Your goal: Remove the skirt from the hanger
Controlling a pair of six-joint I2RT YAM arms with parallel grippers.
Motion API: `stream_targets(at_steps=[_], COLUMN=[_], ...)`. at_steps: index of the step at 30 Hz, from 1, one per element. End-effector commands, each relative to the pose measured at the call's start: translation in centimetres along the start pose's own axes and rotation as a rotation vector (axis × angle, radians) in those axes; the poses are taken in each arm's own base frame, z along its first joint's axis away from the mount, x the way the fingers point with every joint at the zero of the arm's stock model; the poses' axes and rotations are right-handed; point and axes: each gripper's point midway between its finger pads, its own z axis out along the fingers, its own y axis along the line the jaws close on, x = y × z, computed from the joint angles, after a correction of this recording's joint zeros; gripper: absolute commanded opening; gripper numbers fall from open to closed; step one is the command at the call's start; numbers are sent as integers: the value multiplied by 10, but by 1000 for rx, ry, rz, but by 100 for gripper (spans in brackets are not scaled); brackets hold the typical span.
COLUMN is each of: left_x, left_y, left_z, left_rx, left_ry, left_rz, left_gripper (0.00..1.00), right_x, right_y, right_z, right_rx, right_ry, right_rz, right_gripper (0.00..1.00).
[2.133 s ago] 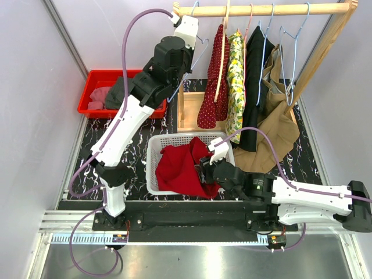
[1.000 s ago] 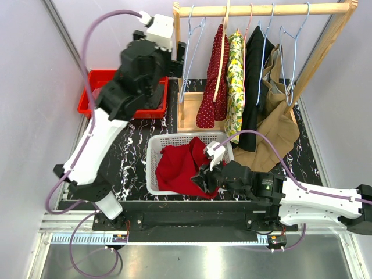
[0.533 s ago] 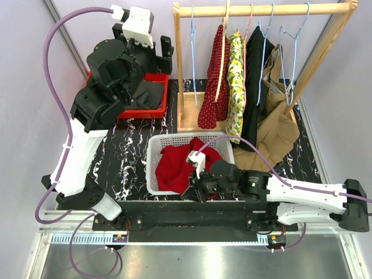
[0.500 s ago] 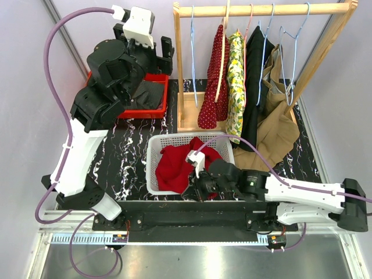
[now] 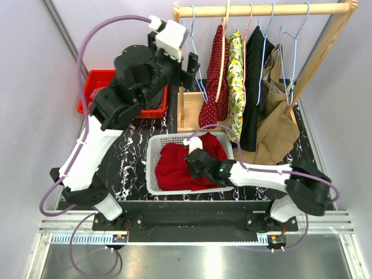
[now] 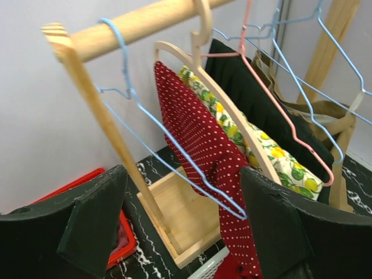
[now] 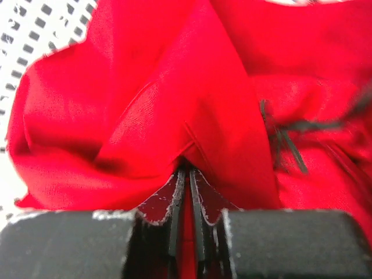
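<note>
Skirt (image 5: 171, 168) is off the rack, lying bunched in the white basket (image 5: 151, 165) on the counter (image 5: 131, 157).
Right gripper (image 7: 186, 174) is sitting down in the basket, jaws nearly closed and pinching a fold of the red fabric. Cloth is bulging up around both fingers, and a dark cord or strap is lying across the skirt just right of the grip.
Left gripper (image 6: 183, 177) is hanging high at the left end of the rack, jaws wide, holding nothing.
Directly ahead of the left jaws, the rack's slanted upright (image 6: 116, 139) and an empty blue wire hanger (image 6: 174, 148) are sitting between the fingers in the wrist view; I can't tell if either is touching.
Just behind those, a red polka-dot garment (image 6: 203, 139) is hanging on a wooden hanger, then a yellow floral piece (image 5: 235, 87), a black one (image 5: 253, 87) and a tan one (image 5: 276, 128) drooping to the counter.
Red bin (image 5: 93, 93) is sitting behind the left arm, partly hidden by it.
</note>
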Motion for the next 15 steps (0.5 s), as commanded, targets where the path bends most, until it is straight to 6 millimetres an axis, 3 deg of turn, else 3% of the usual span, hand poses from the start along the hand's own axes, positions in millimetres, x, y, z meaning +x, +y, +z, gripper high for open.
stream_targets(at_steps=[1, 4, 5, 6, 7, 8, 11, 13, 15], left_x=[-15, -14, -11, -13, -17, -15, -21, -26, -26], left_y=[-21, -38, -45, -53, -57, -63, -72, -72, -68], left_z=[1, 3, 8, 8, 8, 13, 21, 25, 35], left_rx=[64, 104, 117, 137, 145, 153, 157, 137, 90], left_ry=[-45, -44, -39, -46, -57, -57, -86, -106, -115], left_rz=[-6, 10, 15, 20, 20, 22, 2, -17, -33], left_gripper=[82, 82, 82, 82, 83, 83, 83, 83, 84], right_x=[-31, 2, 5, 22, 22, 7, -6, -13, -28], right_y=[26, 31, 33, 40, 48, 57, 55, 56, 61], right_z=[32, 47, 47, 42, 37, 26, 1, -16, -46], right_rx=[-60, -92, -115, -195, -256, -318, -318, -312, -353], right_ry=[-101, -8, -4, 45, 35, -18, -47, -85, -143], right_rz=[64, 104, 125, 132, 138, 135, 108, 76, 73], right_gripper=[14, 15, 15, 14, 24, 32, 52, 60, 70])
